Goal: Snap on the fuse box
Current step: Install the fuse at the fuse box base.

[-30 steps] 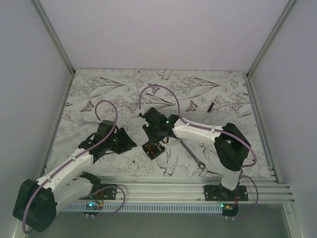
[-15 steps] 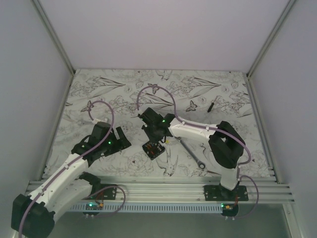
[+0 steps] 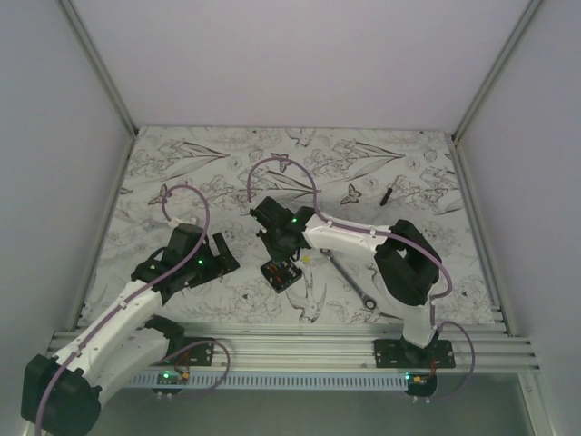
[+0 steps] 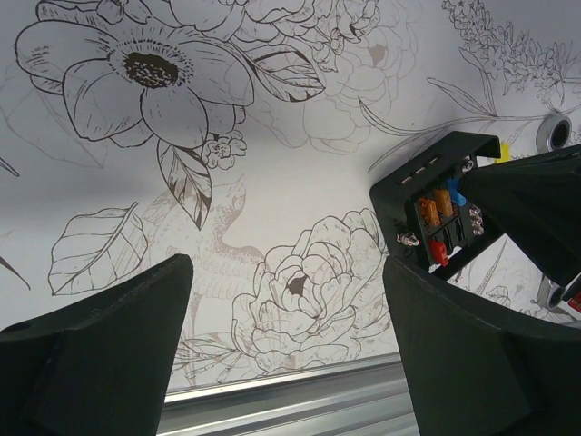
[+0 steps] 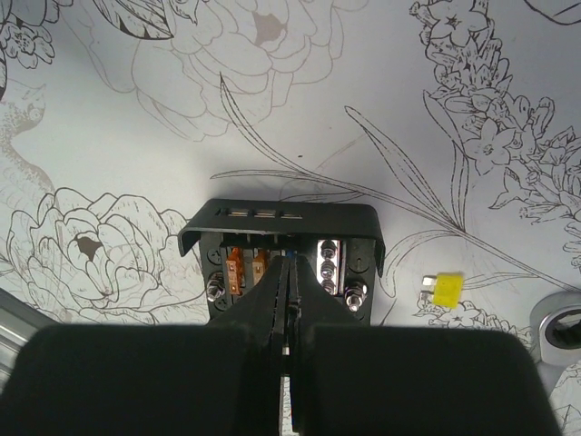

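Floral table (image 3: 182, 163); right tool (image 5: 287, 272), fingers together, hides fuse box (image 5: 281, 218) middle.

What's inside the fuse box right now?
Two orange fuses and a column of silver screws show inside the fuse box. The shut right gripper covers the middle and the near part.

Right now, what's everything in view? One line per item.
fuse box: 1, black, orange fuses inside, mid-mat
fuse: 1, yellow, loose on the mat, right of the fuse box
wrench: 1, silver, right of the fuse box
stick: 1, black, far right of the mat
mat: 1, white with floral print, covers the table
rail: 1, silver, near edge
left gripper: 1, black, open, left of the fuse box, apart from it
right gripper: 1, black, shut, tips at the fuse box
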`<state>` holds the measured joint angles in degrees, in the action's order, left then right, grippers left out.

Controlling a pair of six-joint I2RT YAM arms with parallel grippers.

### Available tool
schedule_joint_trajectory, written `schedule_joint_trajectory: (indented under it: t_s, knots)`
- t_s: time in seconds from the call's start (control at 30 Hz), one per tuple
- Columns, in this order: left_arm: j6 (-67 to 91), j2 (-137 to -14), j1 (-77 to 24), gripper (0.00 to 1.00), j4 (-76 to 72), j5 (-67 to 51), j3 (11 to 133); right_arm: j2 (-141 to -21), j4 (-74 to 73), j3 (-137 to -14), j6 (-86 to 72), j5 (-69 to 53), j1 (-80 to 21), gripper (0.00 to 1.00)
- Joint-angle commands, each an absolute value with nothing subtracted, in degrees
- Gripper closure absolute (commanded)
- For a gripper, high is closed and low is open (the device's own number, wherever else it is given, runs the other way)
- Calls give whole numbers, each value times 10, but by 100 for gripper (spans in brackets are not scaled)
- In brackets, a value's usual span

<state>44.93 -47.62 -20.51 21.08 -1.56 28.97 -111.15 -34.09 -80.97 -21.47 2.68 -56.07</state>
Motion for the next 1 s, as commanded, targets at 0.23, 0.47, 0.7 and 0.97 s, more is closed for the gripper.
schedule_joint_trajectory:
  t_s: [0.23,0.47,0.7,0.97]
  knots:
    - [440,-477,-199,10,227,-10,298,-1103,-342,-807,-211,40,-579,96]
    - [445,-483,-199,7,225,-17,299,-1034,-324,-794,-214,97,-570,82]
    - [450,-519,-199,5,206,-48,305,-992,-323,-700,-238,123,-525,78]
    - [454,-557,-199,1,192,-68,313,-998,-292,-645,-255,99,-525,77]
